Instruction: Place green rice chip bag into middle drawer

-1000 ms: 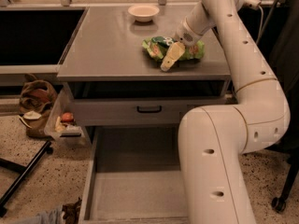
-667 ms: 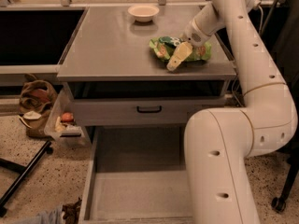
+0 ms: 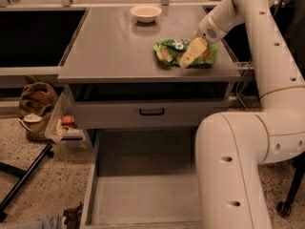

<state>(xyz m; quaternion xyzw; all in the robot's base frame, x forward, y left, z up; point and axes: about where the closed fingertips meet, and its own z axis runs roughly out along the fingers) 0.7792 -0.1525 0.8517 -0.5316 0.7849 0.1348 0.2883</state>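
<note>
The pale end effector [image 3: 189, 55], its grip impossible to tell, had shifted the crinkly green rice chip bag [image 3: 171, 49] rightward on the grey tabletop [image 3: 109, 46], not yet toward the open grey middle drawer [image 3: 143, 194].

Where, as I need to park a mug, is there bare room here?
The left half of the counter, from the bowl to the front edge, is bare; so is the floor of the open drawer. Crowded: right front, with the gripper at the chip bag.

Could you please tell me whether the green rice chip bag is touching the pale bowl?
Apart. The camera view shows bare countertop between the green rice chip bag and the bowl; the end effector is over the bag.
</note>
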